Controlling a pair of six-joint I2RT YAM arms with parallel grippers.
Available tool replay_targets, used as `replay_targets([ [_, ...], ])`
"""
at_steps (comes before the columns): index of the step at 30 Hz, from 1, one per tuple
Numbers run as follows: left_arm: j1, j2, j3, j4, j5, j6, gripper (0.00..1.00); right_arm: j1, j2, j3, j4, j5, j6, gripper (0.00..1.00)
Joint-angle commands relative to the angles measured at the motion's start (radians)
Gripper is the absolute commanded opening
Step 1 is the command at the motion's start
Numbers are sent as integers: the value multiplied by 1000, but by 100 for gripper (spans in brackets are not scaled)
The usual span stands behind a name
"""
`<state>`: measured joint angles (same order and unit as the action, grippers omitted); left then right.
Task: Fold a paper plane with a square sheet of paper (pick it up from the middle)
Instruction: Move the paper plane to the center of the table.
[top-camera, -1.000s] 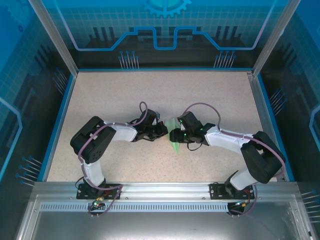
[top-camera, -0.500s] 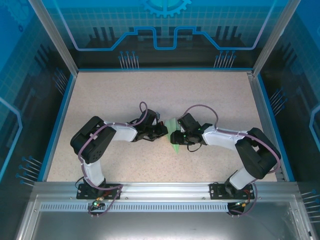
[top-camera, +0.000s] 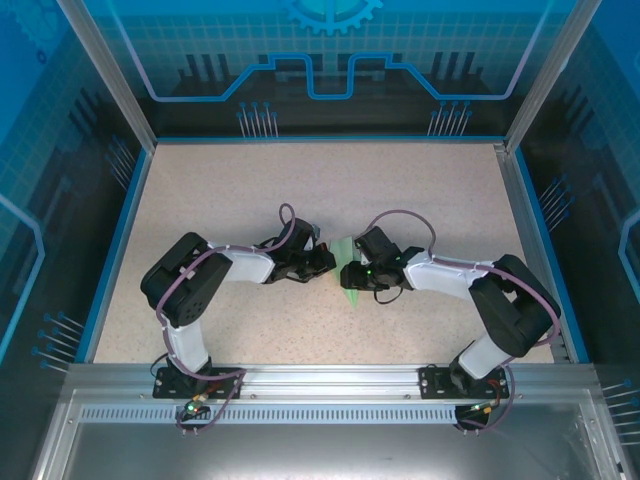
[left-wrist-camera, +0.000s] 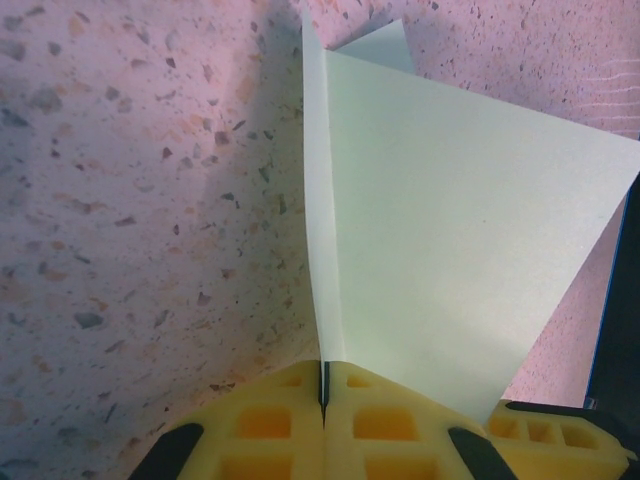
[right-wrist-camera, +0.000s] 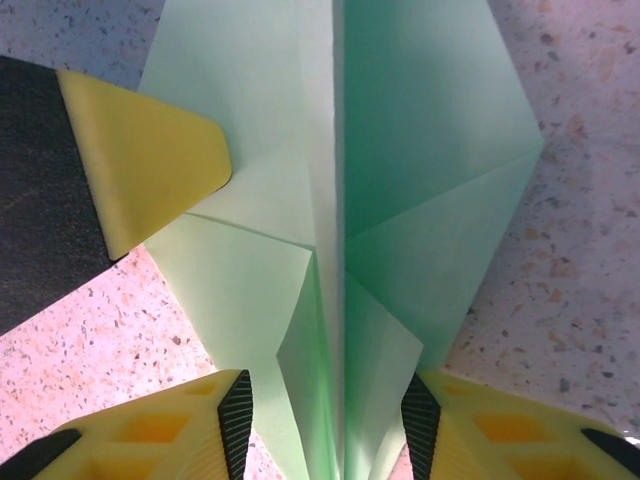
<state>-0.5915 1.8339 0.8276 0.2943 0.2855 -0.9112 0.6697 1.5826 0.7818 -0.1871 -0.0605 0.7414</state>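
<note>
The sheet of paper (top-camera: 349, 293), pale mint green, is partly folded, with a raised centre ridge and slanted flaps (right-wrist-camera: 400, 150), and lies mid-table between the two arms. My left gripper (top-camera: 333, 262) is shut, its yellow jaws (left-wrist-camera: 323, 385) pinching one upright edge of the paper (left-wrist-camera: 450, 250). My right gripper (top-camera: 348, 272) faces it from the right. It is open (right-wrist-camera: 328, 425), with its black-ribbed pads on either side of the ridge and a gap on both sides. One yellow finger (right-wrist-camera: 140, 165) of the left gripper rests on the paper's left flap.
The speckled beige table (top-camera: 300, 190) has a blue rim and clear enclosure walls on three sides. A metal rail (top-camera: 320, 385) with both arm bases runs along the near edge. Both elbows stick outward, left (top-camera: 180, 280) and right (top-camera: 515, 315).
The right arm's elbow has drawn in and its gripper has edged a little left along the paper. The left arm has held still, gripping the paper.
</note>
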Motion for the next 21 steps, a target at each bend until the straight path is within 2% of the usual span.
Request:
replay_targets([
  [1, 6, 19, 5, -10, 21, 9, 0, 20, 35, 34, 14, -24, 13, 45],
  [5, 8, 18, 3, -10, 24, 9, 0, 29, 57, 49, 6, -15, 1, 41],
  [16, 8, -4, -6, -32, 12, 21, 1, 58, 84, 113, -65, 122, 14, 31],
  [21, 7, -17, -6, -49, 2, 32, 3, 62, 69, 112, -48, 130, 30, 31],
])
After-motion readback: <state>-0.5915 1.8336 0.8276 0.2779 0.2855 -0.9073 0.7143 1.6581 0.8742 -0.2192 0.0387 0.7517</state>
